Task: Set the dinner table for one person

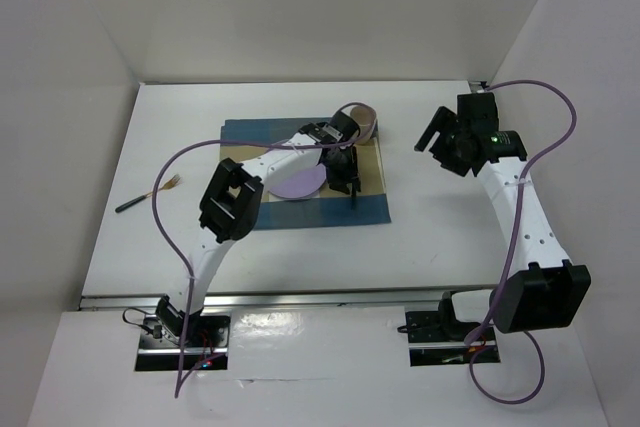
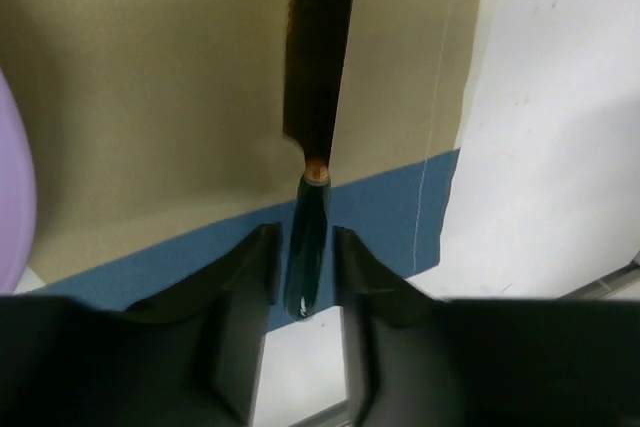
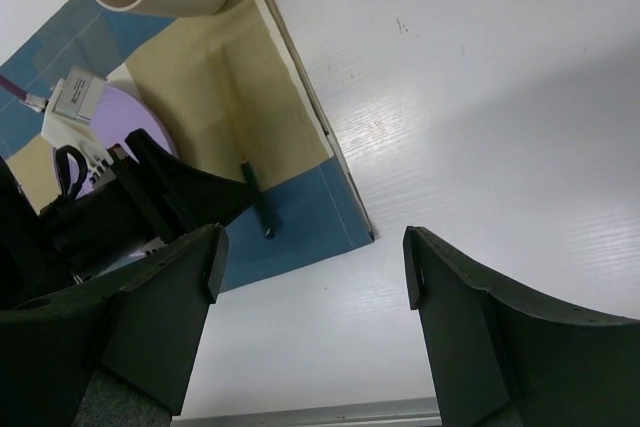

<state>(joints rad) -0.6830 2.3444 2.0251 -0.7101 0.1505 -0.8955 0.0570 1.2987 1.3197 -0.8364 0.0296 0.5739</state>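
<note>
While the left arm reaches out over the blue-and-tan striped placemat [image 1: 245, 132], the left hand [image 2: 305, 247] is down low on the right side of that cloth. Its fingers [image 2: 255, 267] are drawn in close on either side of a table knife [image 2: 318, 97]. The knife lies flat, its dark green handle over the near blue band and its brownish blade running away over the tan. The gap between the fingers is barely wider than the handle, and I cannot tell whether they are actually pinching it.

Just left of the knife, a lilac plate [image 1: 296, 185] sits mid-placemat, partly under the arm. A pale cup [image 1: 365, 119] stands at the far right corner of the cloth. Over on the right, the right hand [image 3: 310, 282] hangs above bare surface, well clear of the placemat's edge, jaws spread wide with nothing between them.

The white desk [image 1: 150, 257] spans the whole scene under it all, with a metal rail along its near edge. Out on its left part, well apart from the placemat, a fork [image 1: 150, 194] with a dark handle lies alone
</note>
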